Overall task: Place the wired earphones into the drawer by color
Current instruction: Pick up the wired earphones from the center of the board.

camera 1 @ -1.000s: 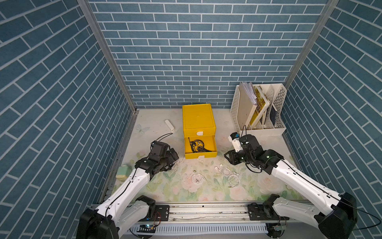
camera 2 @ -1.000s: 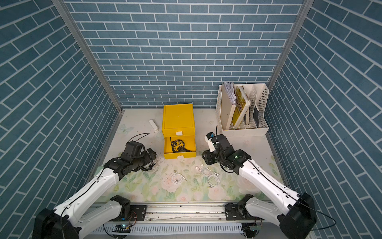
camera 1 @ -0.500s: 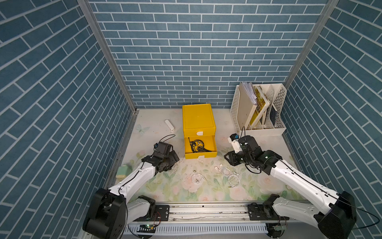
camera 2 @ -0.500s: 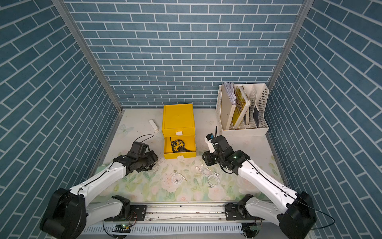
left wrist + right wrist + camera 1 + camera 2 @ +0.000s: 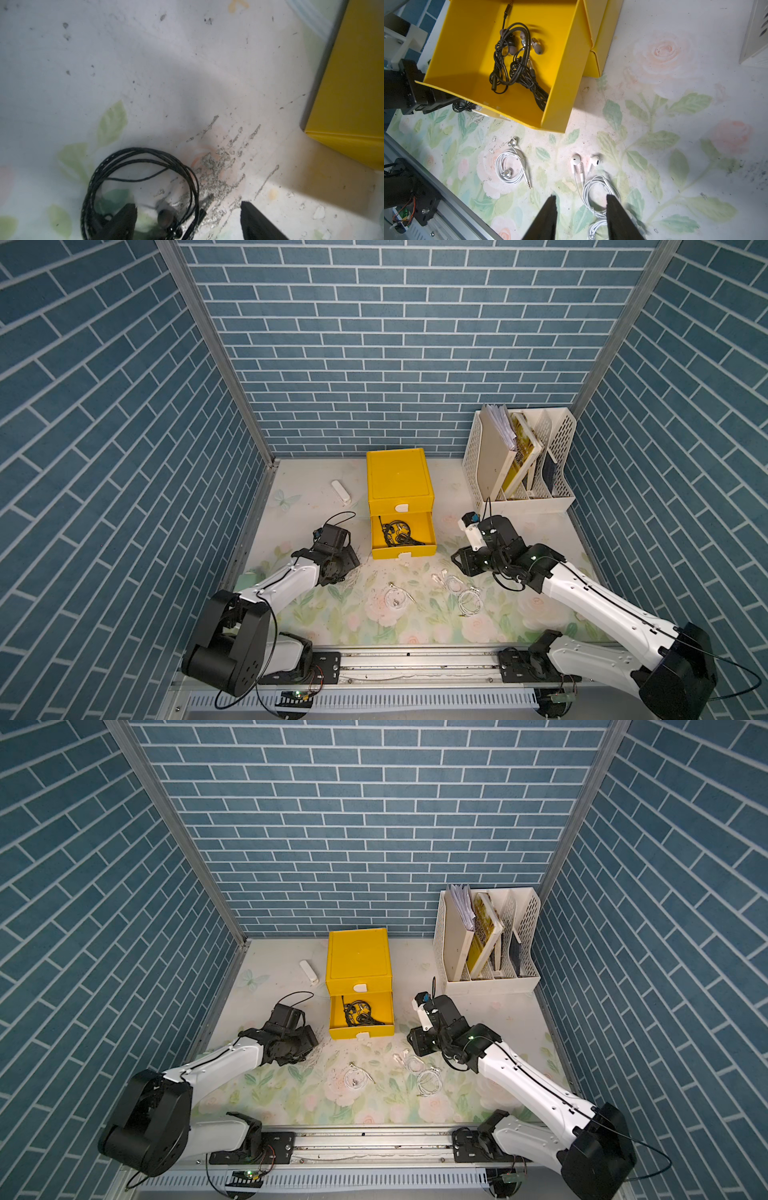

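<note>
Blue brick-patterned walls (image 5: 374,344) enclose our bench (image 5: 332,624), which wears a floral mat. Farthest left we see the left arm (image 5: 286,585) reaching low toward the mat, its wrist tipped down. Its wrist view shows the left fingers (image 5: 122,220) spread wide and released, straddling a black earphone coil (image 5: 143,172) that lies flat on the mat. One fingertip overlaps the coil's cable, an earbud sits in the gap, and nothing is clamped. We cannot tell whether that tip actually presses the cable.

Behind, near the back wall, lies a small white bar (image 5: 340,492). Next comes the yellow cabinet (image 5: 398,477), its upper drawer shut and its lower drawer (image 5: 405,551) pulled out. More black earphones (image 5: 397,533) lie tangled inside the open one.

In front of the drawer, on the mat, we find a white earphone coil (image 5: 510,166) with silver buds. Just beside it to the right is a second white set (image 5: 593,182) with plain white buds. The right fingers (image 5: 618,218) hang over that second set, partly open with a clear gap, and its cable loops show between them. They grasp nothing, and contact with the cable we cannot judge.

Far right at the back stands a white file rack (image 5: 519,464) holding folders and books.
</note>
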Available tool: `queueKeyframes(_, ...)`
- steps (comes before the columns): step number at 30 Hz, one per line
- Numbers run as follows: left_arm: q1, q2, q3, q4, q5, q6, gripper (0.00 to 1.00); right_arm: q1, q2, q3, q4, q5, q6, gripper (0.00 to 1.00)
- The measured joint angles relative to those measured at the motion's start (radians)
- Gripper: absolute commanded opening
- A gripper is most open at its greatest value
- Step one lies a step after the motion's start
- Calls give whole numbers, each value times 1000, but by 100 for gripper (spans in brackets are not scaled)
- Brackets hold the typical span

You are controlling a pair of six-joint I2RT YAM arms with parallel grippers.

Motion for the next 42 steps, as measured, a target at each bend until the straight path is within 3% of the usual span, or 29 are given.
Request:
queueKeyframes(8,6,42,2,42,-8,18,79,0,0,-2,7,2,0,41)
queueKeyframes(18,6,74,14,48,-37,66,66,0,0,-10,14,8,0,40)
queueKeyframes(27,6,124,64,-2,-39,140,66,0,7,-35,33,10,0,40)
queueKeyframes(34,6,166,102,-51,-58,204,50,0,16,-49,45,10,-1,40)
queueKeyframes(38,8,180,110,-59,-72,222,33,0,17,-49,48,10,-1,40)
queueKeyframes(42,11,180,109,-61,-83,230,24,0,20,-50,52,10,-1,40)
